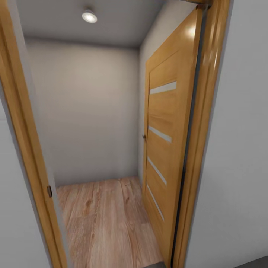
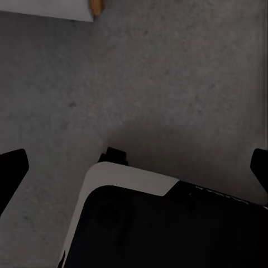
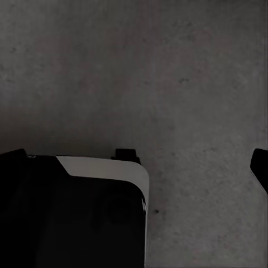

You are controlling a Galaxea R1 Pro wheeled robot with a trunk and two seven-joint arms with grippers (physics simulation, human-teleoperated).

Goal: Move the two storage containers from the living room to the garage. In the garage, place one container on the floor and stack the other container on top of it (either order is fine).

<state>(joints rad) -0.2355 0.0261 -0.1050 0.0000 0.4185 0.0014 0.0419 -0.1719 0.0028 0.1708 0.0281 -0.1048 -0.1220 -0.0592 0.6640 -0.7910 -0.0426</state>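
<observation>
The two storage containers are out of view. In the left wrist view my left gripper (image 2: pixel 137 164) hangs open over dark grey, concrete-like floor (image 2: pixel 167 84), with its dark fingertips (image 2: pixel 14 164) at both edges and nothing between them. My right gripper (image 3: pixel 134 162) is over the same kind of grey floor (image 3: pixel 167 72). One fingertip (image 3: pixel 261 166) is far out at the edge, so it stands open and empty. The robot's black-and-white base (image 2: pixel 162 223) lies under both grippers.
Straight ahead is a doorway with a wooden frame (image 1: pixel 22 141) into a small white-walled room with a light wood-plank floor (image 1: pixel 104 223). Its orange wooden door (image 1: pixel 167 141) stands open inward on the right. White wall (image 1: pixel 238 167) flanks the frame on both sides.
</observation>
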